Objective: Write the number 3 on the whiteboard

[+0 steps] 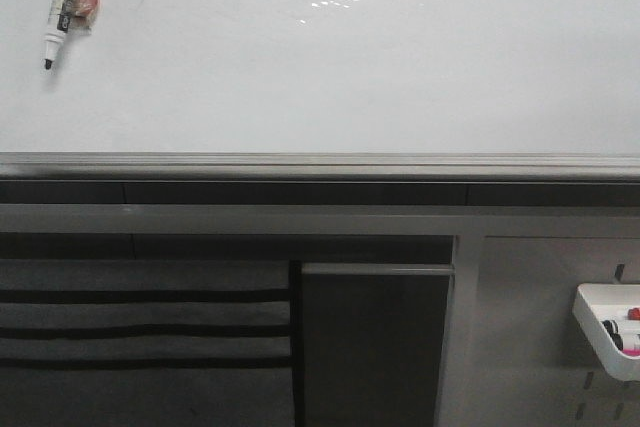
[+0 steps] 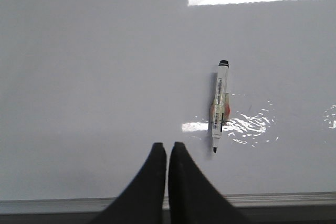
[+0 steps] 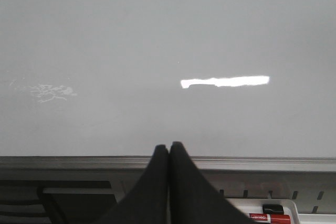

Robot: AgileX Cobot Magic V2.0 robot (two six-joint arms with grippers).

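Observation:
The whiteboard [image 1: 320, 77] is a large glossy white board with a grey metal edge strip, and it is blank; no number 3 shows in any view. A white marker [image 1: 62, 9] with a black tip and orange tape lies uncapped on the board at its far left. It also shows in the left wrist view [image 2: 219, 106], just beyond and to one side of my left gripper [image 2: 167, 146], which is shut and empty over the board's edge. My right gripper [image 3: 169, 146] is shut and empty over the board's edge strip [image 3: 262, 162]. Neither gripper shows in the front view.
A small white plastic tray [image 1: 610, 332] holding markers hangs on a pegboard panel below the board at the right; a red-labelled marker [image 3: 268, 216] in it shows in the right wrist view. Grey slatted panels [image 1: 140, 327] lie below the board at the left.

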